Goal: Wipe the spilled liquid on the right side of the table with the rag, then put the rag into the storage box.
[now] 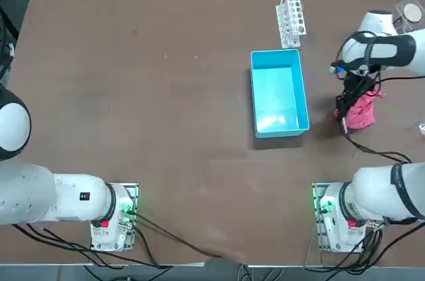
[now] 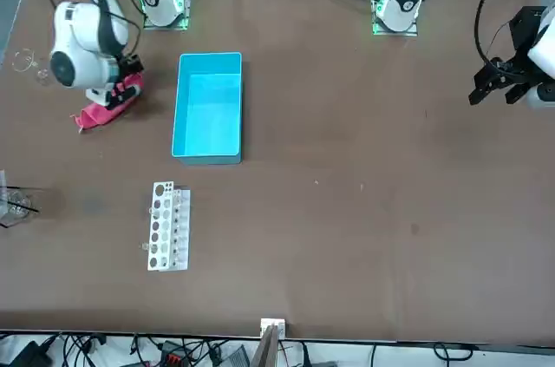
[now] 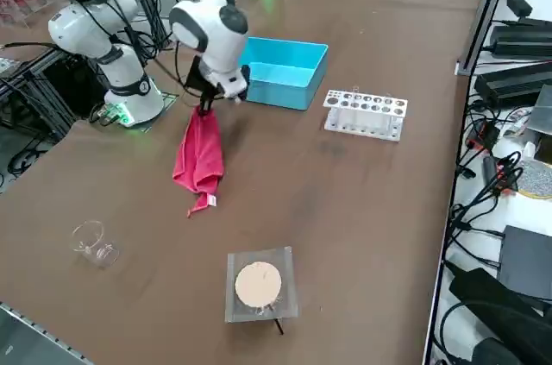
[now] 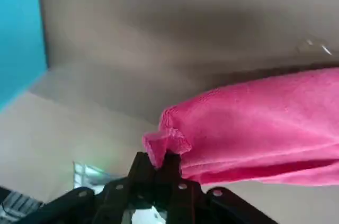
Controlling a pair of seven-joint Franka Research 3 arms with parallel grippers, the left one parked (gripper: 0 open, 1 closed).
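We have the right gripper (image 4: 165, 159) pinching the pink rag (image 4: 254, 128) by one end (the rest dangles), presumably so the loose cloth can wipe.

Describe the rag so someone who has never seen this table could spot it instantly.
On the brown table, find the light-blue storage box. Beside it, on the robot's right, the right gripper is shut on the rag. It is the wrinkled pink-red cloth hanging down, unlike the rigid white test-tube rack.
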